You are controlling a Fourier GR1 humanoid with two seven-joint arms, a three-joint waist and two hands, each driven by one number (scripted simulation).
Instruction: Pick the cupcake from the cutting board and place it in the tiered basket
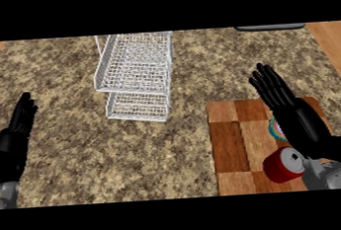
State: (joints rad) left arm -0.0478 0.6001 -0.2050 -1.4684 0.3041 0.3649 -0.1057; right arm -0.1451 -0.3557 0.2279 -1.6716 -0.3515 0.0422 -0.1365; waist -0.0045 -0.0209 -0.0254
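Cupcake (pixel 275 128) sits on the cutting board (pixel 231 133), mostly hidden under your right hand (pixel 302 121), fingers straight, holding nothing. Tiered basket (pixel 136 74) stands well to that hand's left; left hand (pixel 11 139) rests open, far left.

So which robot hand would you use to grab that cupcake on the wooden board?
Likely the right robot hand: it is open over the checkered wooden cutting board, right beside the teal-and-pink cupcake, partly covering it. The left robot hand is far off across the speckled counter.

steep head view onto counter (pixel 96 156)
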